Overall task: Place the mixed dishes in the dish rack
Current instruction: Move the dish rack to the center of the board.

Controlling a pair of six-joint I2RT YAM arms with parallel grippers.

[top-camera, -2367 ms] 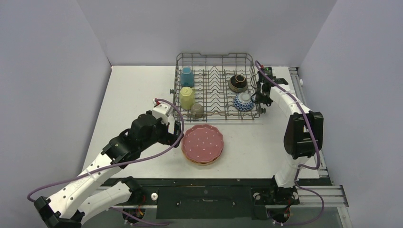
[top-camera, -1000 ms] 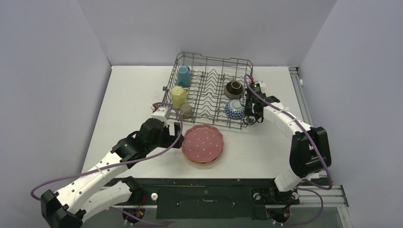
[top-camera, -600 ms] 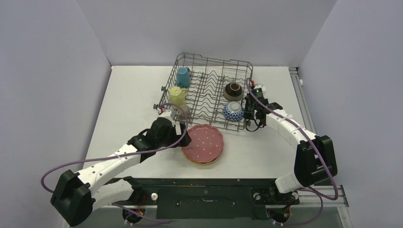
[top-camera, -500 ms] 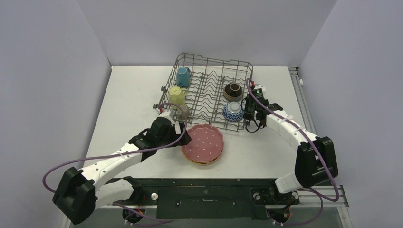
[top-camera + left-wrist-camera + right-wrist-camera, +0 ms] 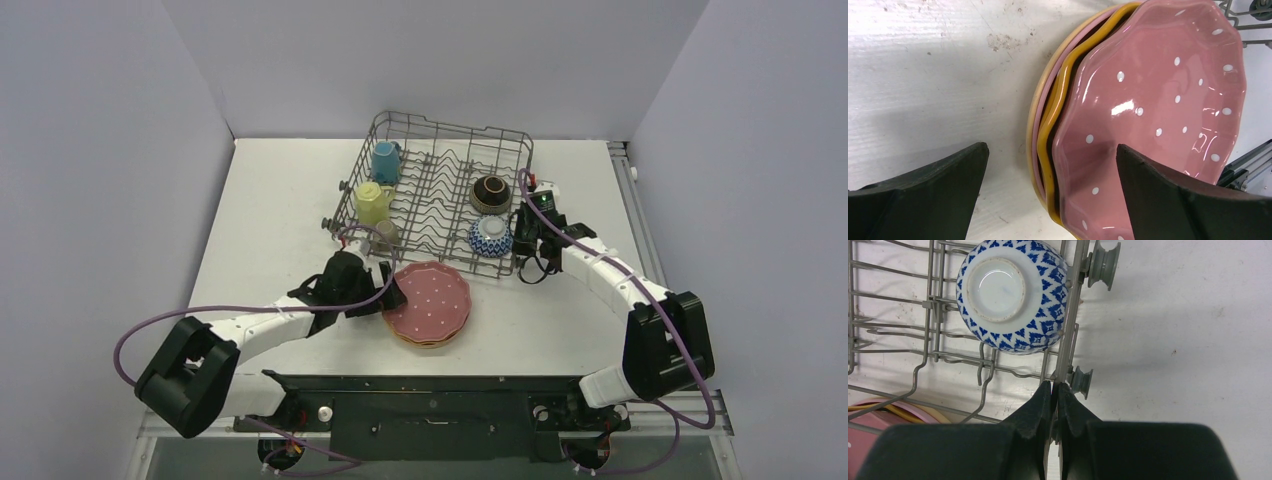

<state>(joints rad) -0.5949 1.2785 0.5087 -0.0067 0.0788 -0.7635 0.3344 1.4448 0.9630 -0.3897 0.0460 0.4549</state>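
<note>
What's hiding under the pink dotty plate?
An orange plate, then a pale pink rim and a tan rim below it. Only their edges peek out; the pink dotty plate covers the rest, so any pattern is hidden.

This looks like a robotics lab cell. Plain lilac-grey walls (image 5: pixel 100 150) box in a scuffed white table (image 5: pixel 270 200) on three sides. Two white-and-black arms, left (image 5: pixel 260 325) and right (image 5: pixel 610 275), are bolted to a black metal rail (image 5: pixel 430 385) at the near edge. Purple cables (image 5: pixel 175 312) loop loose from them. The wire rack (image 5: pixel 440 130) and plates (image 5: pixel 430 300) are household ware set out on that bare work surface.
</note>
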